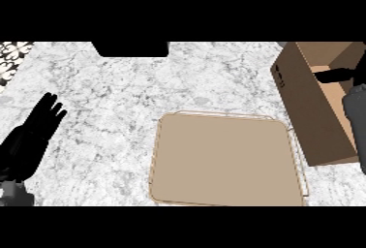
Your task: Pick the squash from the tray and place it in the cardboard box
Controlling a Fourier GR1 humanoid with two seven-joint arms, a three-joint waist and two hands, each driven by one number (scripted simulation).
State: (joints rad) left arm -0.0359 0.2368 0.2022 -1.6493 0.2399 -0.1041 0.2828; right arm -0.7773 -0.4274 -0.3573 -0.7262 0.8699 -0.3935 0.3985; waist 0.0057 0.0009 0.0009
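Spanning the view, a white marbled bench (107,92) is seen from steeply above. A flat tan tray (225,160) is laid near the middle of the lower edge. Just to its right, an open cardboard box (307,111) is set lengthwise, slightly angled. The left hand (36,131) is rested at the left edge, opened wide with straight fingers pointed up. The right hand (334,74) is held inside the box; its grasp cannot be told. The squash cannot be made out, and whether it is hidden inside the box cannot be told.
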